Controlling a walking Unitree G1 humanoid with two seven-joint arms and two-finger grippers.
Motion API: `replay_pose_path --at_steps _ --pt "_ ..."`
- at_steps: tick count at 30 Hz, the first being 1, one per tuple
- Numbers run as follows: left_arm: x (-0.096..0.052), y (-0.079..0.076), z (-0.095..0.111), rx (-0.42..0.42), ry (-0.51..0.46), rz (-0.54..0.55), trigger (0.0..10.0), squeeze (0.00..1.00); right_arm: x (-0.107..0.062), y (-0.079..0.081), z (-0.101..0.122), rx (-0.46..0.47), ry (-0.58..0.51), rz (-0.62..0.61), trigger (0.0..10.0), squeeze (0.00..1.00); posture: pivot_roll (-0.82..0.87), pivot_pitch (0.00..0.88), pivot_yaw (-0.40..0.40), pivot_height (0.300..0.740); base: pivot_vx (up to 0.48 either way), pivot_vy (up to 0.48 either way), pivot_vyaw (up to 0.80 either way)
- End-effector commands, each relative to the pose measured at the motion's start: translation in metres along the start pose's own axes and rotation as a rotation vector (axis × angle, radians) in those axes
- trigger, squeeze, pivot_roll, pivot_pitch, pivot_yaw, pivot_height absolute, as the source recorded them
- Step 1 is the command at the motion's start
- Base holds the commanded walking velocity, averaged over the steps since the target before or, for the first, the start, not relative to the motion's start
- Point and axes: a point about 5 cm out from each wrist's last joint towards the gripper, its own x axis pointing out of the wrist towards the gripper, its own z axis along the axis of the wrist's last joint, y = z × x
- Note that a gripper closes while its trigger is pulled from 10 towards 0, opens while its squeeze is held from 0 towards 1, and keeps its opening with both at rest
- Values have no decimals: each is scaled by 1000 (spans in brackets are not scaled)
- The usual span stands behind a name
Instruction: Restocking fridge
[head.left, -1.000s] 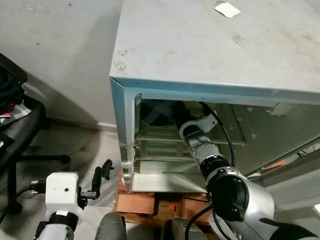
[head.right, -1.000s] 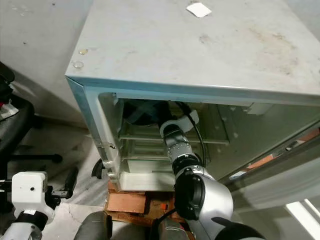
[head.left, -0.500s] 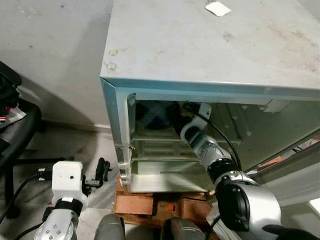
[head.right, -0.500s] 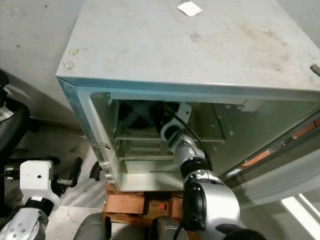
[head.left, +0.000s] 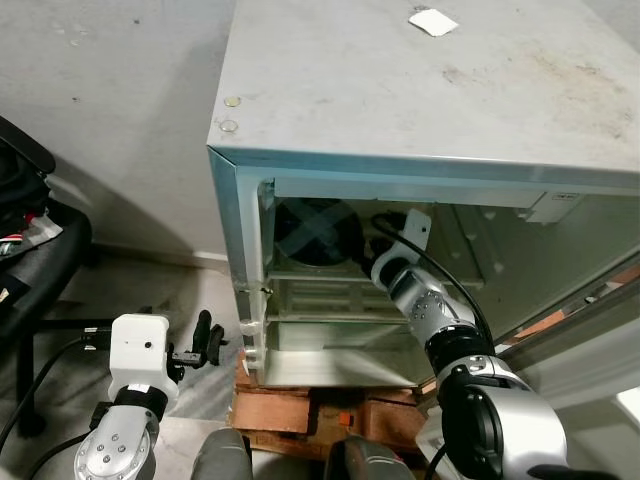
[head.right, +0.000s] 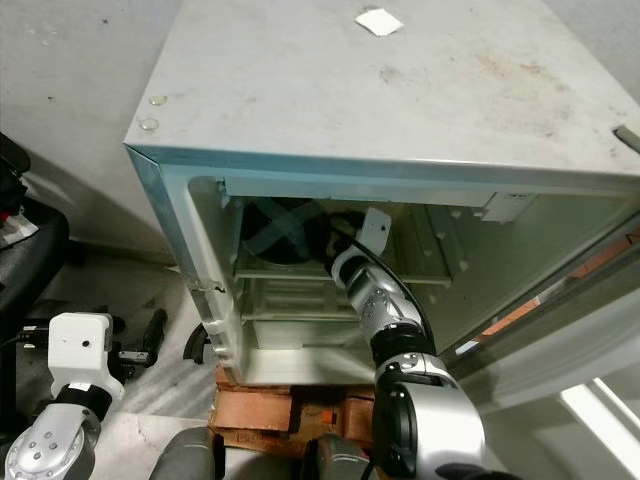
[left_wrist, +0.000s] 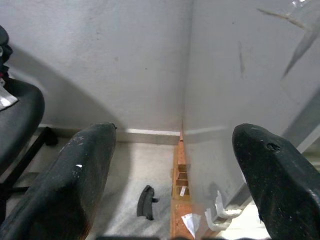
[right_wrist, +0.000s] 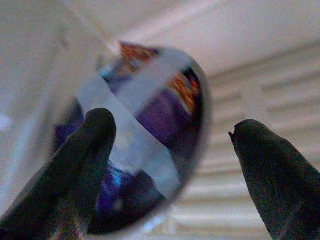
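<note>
Fingers (right_wrist: 85, 165) of the right gripper (right_wrist: 170, 170) stand spread wide inside the fridge (head.left: 420, 90), with a round, dark container (head.left: 318, 232) crossed by pale tape lying just ahead of them, nearer one finger than the other. No contact between finger and container can be confirmed; the wrist picture is blurred. The container sits on the upper shelf (head.left: 300, 272), at the robot's left of the compartment, close to the side wall. The right arm (head.left: 430, 310) reaches in through the open front, its cable trailing over the wrist.

The left gripper (left_wrist: 170, 175) hangs low beside the fridge, fingers parted and empty, looking at the floor, a black scrap (left_wrist: 145, 202) and the wooden blocks (head.left: 300, 405) under the cabinet. An office chair (head.left: 25, 250) stands well apart at the left.

Judgement: the placing step is at or near its end, the item being on the shelf and unheld. The next move calls for a straight withdrawal of the right arm, keeping the spread fingers off the container and the shelf edge.
</note>
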Motion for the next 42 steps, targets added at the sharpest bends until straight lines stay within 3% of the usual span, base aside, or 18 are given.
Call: replay_pose_path --at_steps 1,6,11,12,13,14,19,21,25,34,37,42 --pt "-2 1 -4 -3 13 2 10000 0 -3 -2 5 25 -26 17 10000 1000 231 82 -100 740 0 0 0" --pt "-1 1 -5 -5 10 9 10000 0 -11 -3 5 38 -16 78 10000 1000 226 76 -102 740 0 0 0" --pt "0 3 -7 -4 6 11 10000 0 -33 -23 4 -75 10 25 10000 1000 214 54 -97 740 0 0 0" --pt "0 3 -6 -6 3 11 10000 0 -38 -24 4 -104 9 35 10000 682 214 54 -97 740 0 0 0" --pt "0 4 -6 -6 1 11 10000 0 -42 -25 4 -123 9 44 10000 682 214 54 -97 740 0 0 0" --pt "1 5 -4 -8 -11 10 10000 0 -52 -25 4 -193 2 77 10000 0 207 46 -93 740 0 0 0" --pt "7 6 -1 5 -26 10 10000 0 -72 -22 2 -295 -1 146 10000 0 189 35 -87 740 0 0 0" --pt "15 3 1 4 -33 -2 10000 0 -93 -17 -2 -407 -6 239 10000 0 171 24 -79 740 0 0 0" --pt "20 -1 0 43 -26 -29 10000 0 -107 -21 -11 -438 30 250 10000 0 152 13 -71 740 0 0 0" --pt "22 -4 -1 74 -34 -51 10000 0 -111 -24 -16 -460 38 211 10000 0 145 9 -71 740 0 0 0" --pt "23 -1 0 73 -31 -56 10000 0 -110 -9 -17 -475 -8 237 10000 0 140 21 -52 740 -266 0 0" --pt "26 0 1 77 -39 -49 10000 0 -112 -7 -15 -480 -20 230 10000 0 141 23 -54 740 -275 0 0"
